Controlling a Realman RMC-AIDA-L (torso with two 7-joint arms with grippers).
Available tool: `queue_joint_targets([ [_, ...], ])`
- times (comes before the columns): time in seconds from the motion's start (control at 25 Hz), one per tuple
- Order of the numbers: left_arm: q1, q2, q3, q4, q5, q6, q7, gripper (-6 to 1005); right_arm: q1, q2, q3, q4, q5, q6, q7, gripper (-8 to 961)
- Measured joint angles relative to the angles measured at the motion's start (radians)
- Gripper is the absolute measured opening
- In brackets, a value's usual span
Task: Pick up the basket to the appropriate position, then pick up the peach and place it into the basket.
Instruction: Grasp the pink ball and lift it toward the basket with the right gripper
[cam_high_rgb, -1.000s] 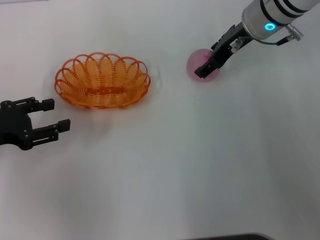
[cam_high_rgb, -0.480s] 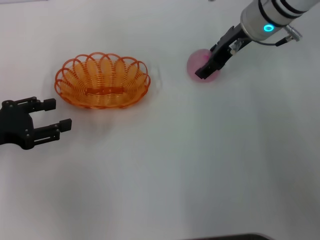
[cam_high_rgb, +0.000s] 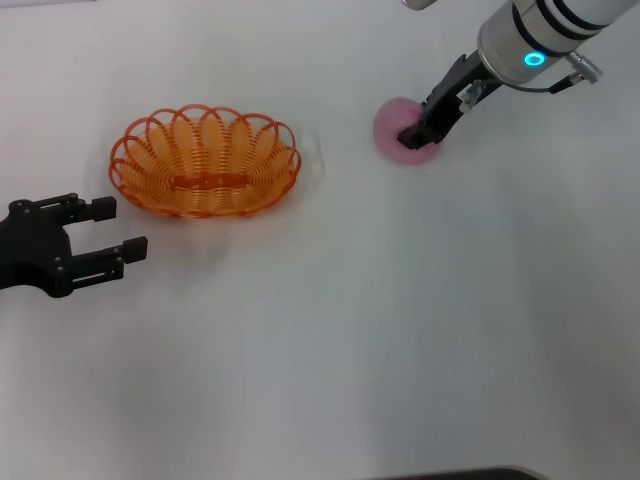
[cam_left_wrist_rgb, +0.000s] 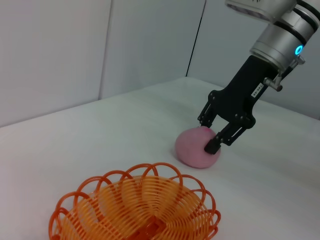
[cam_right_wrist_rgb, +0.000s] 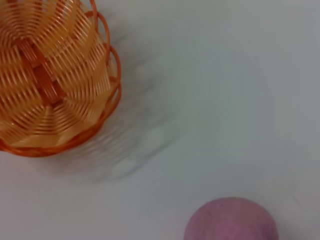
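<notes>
Peach (cam_high_rgb: 397, 129): on the white desk (cam_high_rgb: 400, 320), well apart from the basket (cam_high_rgb: 205, 162) | Right pincer (cam_high_rgb: 416, 130): open, fingers straddling the peach, not visibly clamped, set for a grasp | Basket: upright, empty, ready to receive | Left pincer (cam_high_rgb: 112, 228): open, empty, parked near the basket

White table (cam_high_rgb: 350, 330) bearing basket (cam_high_rgb: 205, 162), apparently peach (cam_high_rgb: 392, 126).

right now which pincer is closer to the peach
Right. The right pincer is down at the peach, fingers open around it. The left pincer is far off across the table, open, near the basket.
</notes>
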Motion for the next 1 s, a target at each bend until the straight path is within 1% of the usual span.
queue_joint_targets([
  [0.2, -0.002, 0.000, 0.000, -0.006, 0.000, -0.006, 0.000, 694, 0.000, 0.000, 0.000, 0.000, 0.000, 0.000, -0.002, 355],
  [0.6, -0.002, 0.000, 0.000, -0.009, -0.003, -0.002, -0.004, 694, 0.008, 0.000, -0.001, 0.000, 0.000, -0.001, -0.004, 264],
  [1.0, -0.018, -0.002, 0.000, -0.009, -0.001, 0.008, -0.015, 695, 0.013, 0.000, -0.003, -0.007, 0.000, -0.008, 0.000, 182],
])
